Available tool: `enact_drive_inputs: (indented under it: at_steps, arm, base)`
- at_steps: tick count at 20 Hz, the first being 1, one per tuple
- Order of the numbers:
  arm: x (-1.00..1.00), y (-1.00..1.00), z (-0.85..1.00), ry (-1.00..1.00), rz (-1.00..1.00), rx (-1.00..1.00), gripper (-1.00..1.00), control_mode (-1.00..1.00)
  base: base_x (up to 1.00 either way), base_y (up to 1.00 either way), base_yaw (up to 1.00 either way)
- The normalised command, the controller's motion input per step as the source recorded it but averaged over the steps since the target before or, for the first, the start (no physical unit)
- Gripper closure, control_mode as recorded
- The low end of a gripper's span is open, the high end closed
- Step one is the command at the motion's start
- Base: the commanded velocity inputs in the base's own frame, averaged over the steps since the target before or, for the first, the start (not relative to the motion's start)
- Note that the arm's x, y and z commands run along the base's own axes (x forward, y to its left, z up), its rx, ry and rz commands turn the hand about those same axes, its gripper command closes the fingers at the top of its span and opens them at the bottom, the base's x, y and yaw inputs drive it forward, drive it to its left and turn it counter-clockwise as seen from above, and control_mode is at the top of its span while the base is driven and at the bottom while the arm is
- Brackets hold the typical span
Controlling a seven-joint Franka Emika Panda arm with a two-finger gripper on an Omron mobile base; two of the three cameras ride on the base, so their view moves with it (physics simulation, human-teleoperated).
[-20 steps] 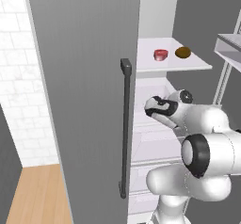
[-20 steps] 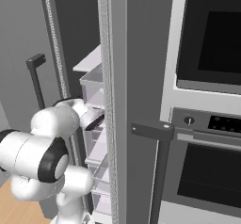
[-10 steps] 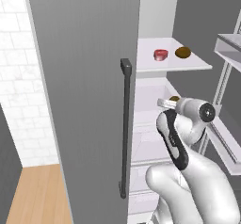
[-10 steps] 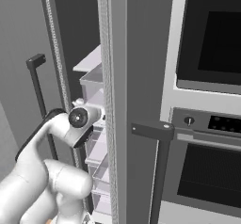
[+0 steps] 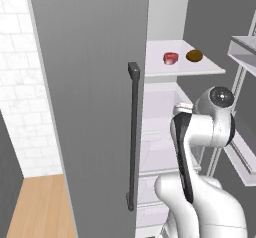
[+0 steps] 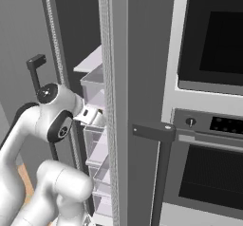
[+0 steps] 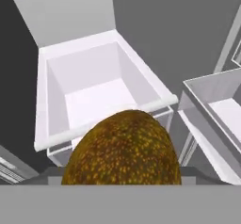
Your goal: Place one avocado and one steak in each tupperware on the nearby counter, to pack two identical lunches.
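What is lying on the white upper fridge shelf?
On the white upper fridge shelf lie a small red-pink flat steak chunk and a dark-brown round avocado, apart. The grey door hides the shelf's left part.

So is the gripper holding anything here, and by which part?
Apparently an avocado, sitting right at the fingers in the hand view; the fingers are hidden behind it, so the hold point cannot be told.

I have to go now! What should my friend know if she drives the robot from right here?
Gripper: its fingertips are hidden, but a brown speckled avocado sits right up against the hand camera, so it looks held.
On the fridge shelf: one red steak and a second avocado, side by side.
Below the hand: a white fridge drawer.
Left: carry this avocado to a tupperware on the counter, then the rest.
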Motion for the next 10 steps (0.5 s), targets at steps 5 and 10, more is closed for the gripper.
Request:
enact_drive_inputs:
  at_steps: [5,10]
  arm:
    - [-0.29,0.00,-0.14,0.08,0.01,-0.02,1.00,1.00]
    - [0.00,0.00,0.00,0.00,0.00,0.00,1.00,1.00]
  base:
    - [-0.60,0.00,0.03]
    - [-1.00,0.00,0.05]
